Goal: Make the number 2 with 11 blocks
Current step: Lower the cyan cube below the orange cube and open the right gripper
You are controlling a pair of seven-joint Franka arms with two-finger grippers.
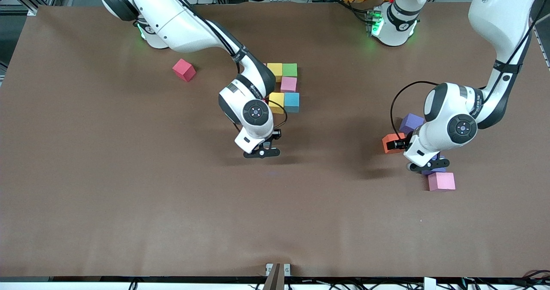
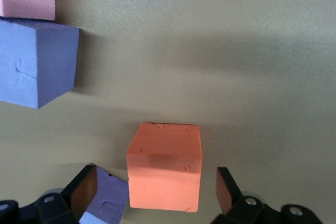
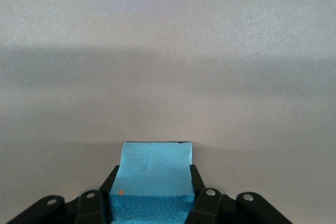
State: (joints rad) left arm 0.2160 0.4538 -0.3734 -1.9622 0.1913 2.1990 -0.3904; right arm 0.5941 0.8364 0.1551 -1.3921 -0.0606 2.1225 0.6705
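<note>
Near the middle of the brown table (image 1: 129, 195), toward the robots' bases, sits a small cluster of matte foam cubes: a yellow cube (image 1: 275, 70) touching a green cube (image 1: 290, 69), a pink cube (image 1: 288, 84) just nearer the front camera than the green one, then a second yellow cube (image 1: 276, 102) touching a light blue cube (image 1: 291, 102) in the nearest row (part of the cluster is hidden by the right arm, so its full shape cannot be read). A red cube (image 1: 184, 69) lies alone, well apart, toward the right arm's end.

The right gripper (image 1: 262, 151) hangs over bare table just nearer the camera than the cluster; its fingers (image 3: 107, 184) are clamped on another light blue foam cube (image 3: 155, 174).

Toward the left arm's end, the left gripper (image 1: 425, 166) is low among loose cubes, its fingers (image 2: 84, 190) spread wide and gripping nothing. An orange foam cube (image 2: 165, 174) sits between them in the left wrist view, not touching either pad. A purple cube (image 1: 411, 123) lies beside the orange one, another purple-blue cube (image 2: 37, 61) sits mostly under the gripper, and a second pink cube (image 1: 441, 181) touches it on the camera side.
</note>
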